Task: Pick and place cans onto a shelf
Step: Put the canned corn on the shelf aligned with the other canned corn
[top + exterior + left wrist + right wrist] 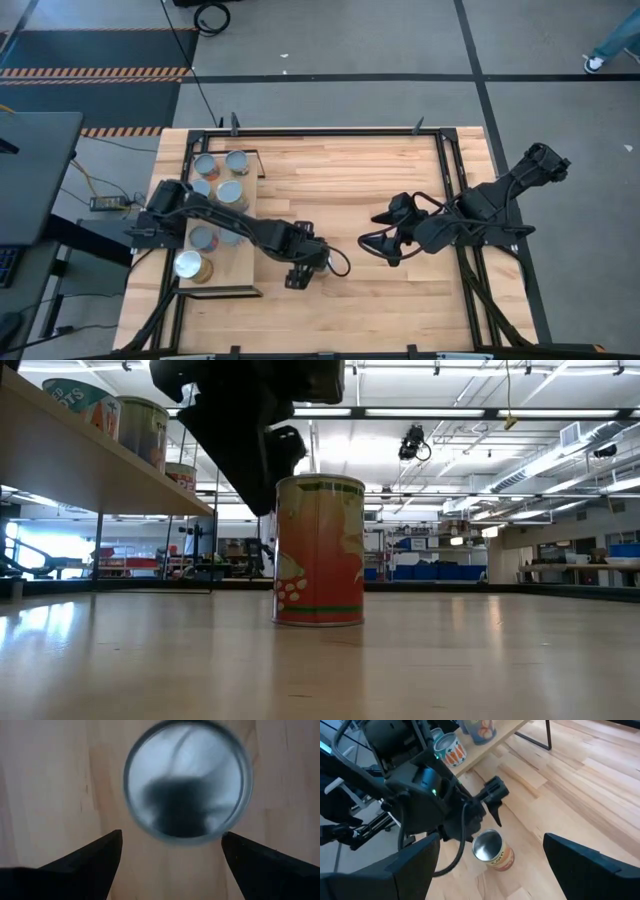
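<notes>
A short cylindrical tin (320,551) on the table has an orange-red label with pale green leafy shapes, a green band at the top edge and a shiny silver lid. The striped pale-wood tabletop (380,200) runs in blond and tan planks. Both jointed robot arms (250,232) are matt black. The tins on the pale plywood shelf (240,275) show silver and bluish-grey tops (205,166).

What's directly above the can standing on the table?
The left claw, open, hangs over the can, fingers apart on either side of its silver top. In the high view the arm covers most of the can.
</notes>
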Available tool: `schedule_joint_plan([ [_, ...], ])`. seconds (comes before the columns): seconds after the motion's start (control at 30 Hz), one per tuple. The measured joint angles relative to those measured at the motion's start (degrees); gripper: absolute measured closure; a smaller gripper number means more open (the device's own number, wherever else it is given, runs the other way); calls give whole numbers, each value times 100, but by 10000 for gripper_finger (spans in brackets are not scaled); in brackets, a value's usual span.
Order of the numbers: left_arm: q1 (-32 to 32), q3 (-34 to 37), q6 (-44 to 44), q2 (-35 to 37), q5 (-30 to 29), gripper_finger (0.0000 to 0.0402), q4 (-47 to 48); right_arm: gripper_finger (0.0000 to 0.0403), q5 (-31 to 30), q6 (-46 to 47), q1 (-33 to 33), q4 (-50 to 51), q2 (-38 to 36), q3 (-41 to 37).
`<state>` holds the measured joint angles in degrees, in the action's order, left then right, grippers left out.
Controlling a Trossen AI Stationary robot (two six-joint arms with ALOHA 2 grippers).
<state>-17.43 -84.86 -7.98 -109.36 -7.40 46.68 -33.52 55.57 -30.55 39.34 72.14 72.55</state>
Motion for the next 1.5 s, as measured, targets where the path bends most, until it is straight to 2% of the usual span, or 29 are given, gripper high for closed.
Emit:
schedule_joint_plan([
  [0.7, -46, 0, -484, -503, 46, 56, -2313, 40, 217, 37, -6, -41, -2, -2],
  [1.1, -45, -2, -186, -708, -26, 56, -3474, 40, 522, 182, -4, 192, -2, -2],
  [1.23, -44, 0, -137, -885, -24, 56, -3519, 40, 988, 576, -5, 743, -2, 0],
  [1.4, -35, 0, -123, -892, -42, 56, -3582, 40, 1625, 1029, -165, 2149, 121, -73],
  [1.5, -38, 0, -131, -892, -44, 56, -3686, 40, 1903, 997, -268, 2300, 351, -333],
])
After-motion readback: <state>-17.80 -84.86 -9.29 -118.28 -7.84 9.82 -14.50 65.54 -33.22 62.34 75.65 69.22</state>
